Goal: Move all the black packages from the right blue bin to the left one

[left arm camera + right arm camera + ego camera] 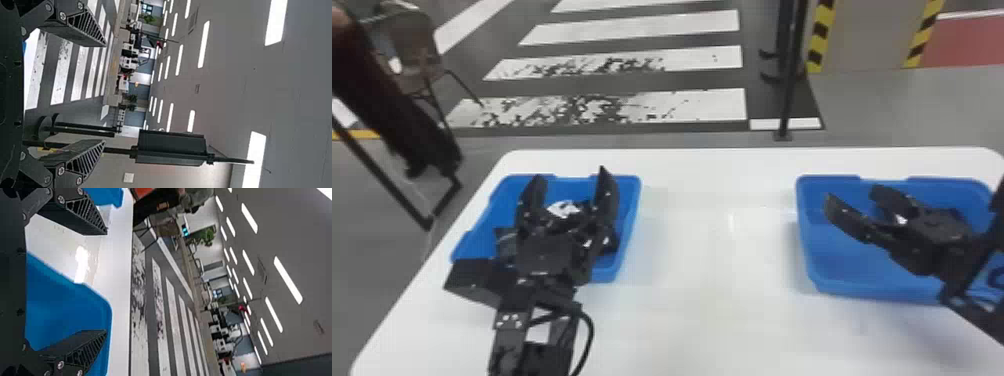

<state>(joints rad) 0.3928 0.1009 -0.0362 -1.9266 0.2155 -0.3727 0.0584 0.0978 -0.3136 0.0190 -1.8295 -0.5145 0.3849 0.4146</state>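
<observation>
Black packages [564, 209] lie in the left bin [604, 274] at ten o'clock, left gripper [569, 172] above, right gripper [851, 192] over the right bin [852, 270] at two, both with fingers wide; transfer seems unfinished, calling next for the right gripper to grasp a package left in the right bin.

No readable text, as far as view allows.
</observation>
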